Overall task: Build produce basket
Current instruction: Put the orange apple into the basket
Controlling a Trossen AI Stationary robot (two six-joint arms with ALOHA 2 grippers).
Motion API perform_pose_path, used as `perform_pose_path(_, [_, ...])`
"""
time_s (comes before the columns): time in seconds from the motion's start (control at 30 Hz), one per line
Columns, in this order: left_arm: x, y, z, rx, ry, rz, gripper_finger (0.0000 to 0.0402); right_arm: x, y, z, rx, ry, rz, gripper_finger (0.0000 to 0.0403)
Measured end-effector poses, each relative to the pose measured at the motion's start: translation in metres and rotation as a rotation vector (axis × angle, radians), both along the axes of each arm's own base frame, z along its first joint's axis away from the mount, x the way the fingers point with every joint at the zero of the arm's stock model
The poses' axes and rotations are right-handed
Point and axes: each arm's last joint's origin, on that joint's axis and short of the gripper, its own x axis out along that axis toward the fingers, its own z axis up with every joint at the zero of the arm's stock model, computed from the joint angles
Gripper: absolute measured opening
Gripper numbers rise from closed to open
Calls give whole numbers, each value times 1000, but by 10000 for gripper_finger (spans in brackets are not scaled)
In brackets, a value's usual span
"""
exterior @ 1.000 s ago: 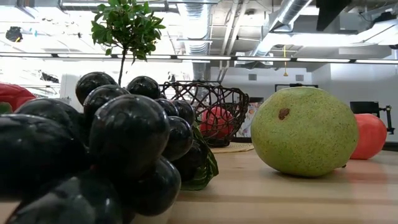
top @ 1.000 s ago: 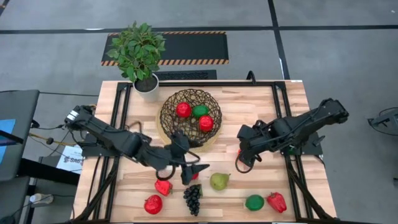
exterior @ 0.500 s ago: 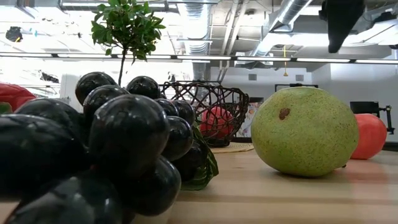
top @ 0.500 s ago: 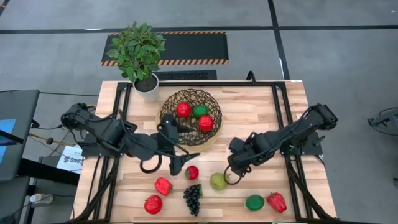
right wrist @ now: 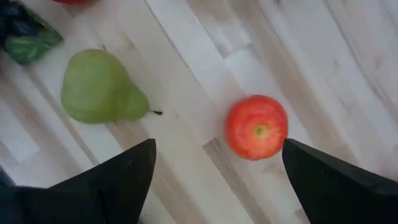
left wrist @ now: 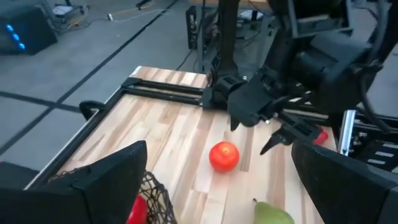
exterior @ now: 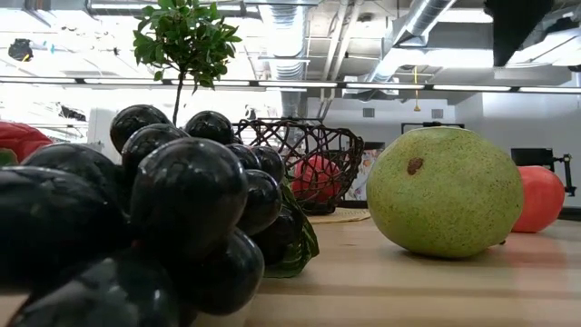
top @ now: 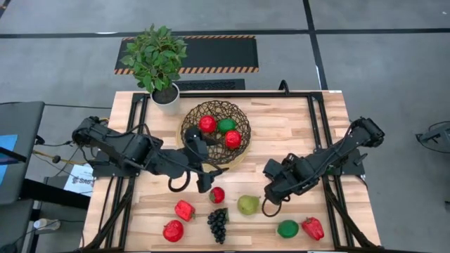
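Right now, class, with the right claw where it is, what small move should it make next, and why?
Probably lower the right claw straight down. It hangs open above the table with the red apple between its fingers and the pear off to one side, so descending should bracket the apple for a grip. The left claw waits, open, by the basket.

No legible text, label, brand or number in any view. A white sheet beside the tabletop's left edge carries dark print, too small to read.
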Motion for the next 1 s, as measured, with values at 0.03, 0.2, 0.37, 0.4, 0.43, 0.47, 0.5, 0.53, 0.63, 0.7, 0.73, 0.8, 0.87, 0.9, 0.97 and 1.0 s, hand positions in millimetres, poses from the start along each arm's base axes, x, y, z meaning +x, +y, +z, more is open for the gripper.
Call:
perform_pose_path(0.03, [1, 0, 0, -1, -1, 0, 387, -2, -1, -5, -14, 16, 5, 368])
perform_pose_path(0.2, [11, 8, -6, -24, 19, -13, 387, -16, -9, -51, -71, 149, 36, 368])
perform_pose_path(0.37, [15, 16, -2, -84, -4, -37, 387, -34, -15, -67, -40, 221, 43, 368])
perform_pose_path(0.4, [15, 16, -2, -83, -6, -34, 387, -36, -16, -65, -33, 211, 55, 368])
perform_pose_path(0.43, [15, 17, -2, -82, -8, -30, 387, -38, -16, -63, -24, 196, 73, 368])
perform_pose_path(0.47, [16, 17, -2, -82, -10, -28, 387, -38, -16, -62, -13, 174, 86, 368])
perform_pose_path(0.5, [16, 18, -2, -84, -14, -26, 387, -39, -17, -61, 0, 147, 101, 368])
perform_pose_path(0.53, [19, 19, -4, -85, -8, -23, 387, -40, -19, -61, 12, 116, 121, 368])
perform_pose_path(0.63, [24, 21, -10, -85, 24, -15, 387, -44, -28, -68, 29, 71, 161, 368])
perform_pose_path(0.7, [25, 24, -10, -109, 13, -1, 387, -47, -37, -72, 34, 77, 153, 368])
perform_pose_path(0.73, [26, 25, -9, -127, 4, 4, 387, -48, -40, -73, 36, 79, 153, 368])
perform_pose_path(0.8, [27, 27, -10, -129, 8, 15, 387, -49, -46, -73, 26, 65, 171, 368])
perform_pose_path(0.87, [27, 27, -11, -122, 11, 26, 387, -47, -51, -74, 24, 49, 201, 368])
perform_pose_path(0.9, [28, 27, -12, -120, 11, 31, 387, -45, -54, -75, 23, 42, 210, 368])
perform_pose_path(0.97, [29, 26, -13, -115, 16, 38, 387, -41, -60, -79, 38, 36, 212, 368])
perform_pose_path(1.0, [30, 26, -15, -107, 24, 48, 387, -40, -62, -82, 50, 28, 218, 368])
